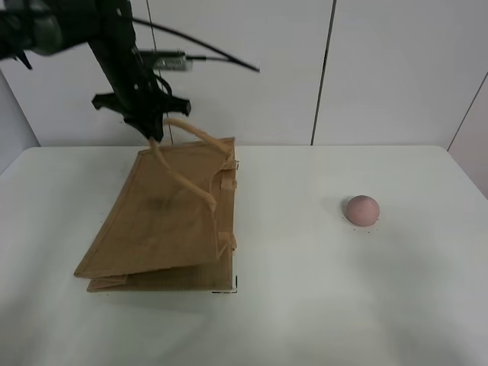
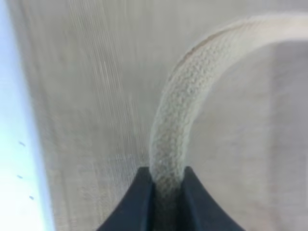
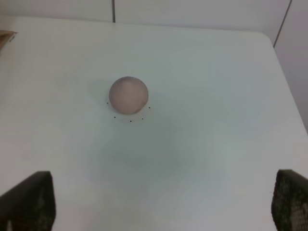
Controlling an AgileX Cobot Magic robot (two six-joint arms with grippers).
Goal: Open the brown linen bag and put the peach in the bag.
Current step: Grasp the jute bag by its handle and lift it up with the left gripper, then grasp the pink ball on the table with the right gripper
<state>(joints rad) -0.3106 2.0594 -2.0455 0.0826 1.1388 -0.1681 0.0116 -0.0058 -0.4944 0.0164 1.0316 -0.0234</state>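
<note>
My left gripper [image 1: 155, 137] is clamped on one handle [image 1: 183, 179] of the brown bag [image 1: 160, 225], holding the bag's upper side raised off the white surface [image 1: 343, 305]. My right gripper [image 3: 163, 206] is spread wide, facing the peach [image 3: 128, 95], which sits well apart from the bag. White wall panels [image 1: 396, 69] stand behind.

Peach [image 3: 128, 95] on table [image 3: 207, 67], right pincer [image 3: 160, 204] wide
</note>
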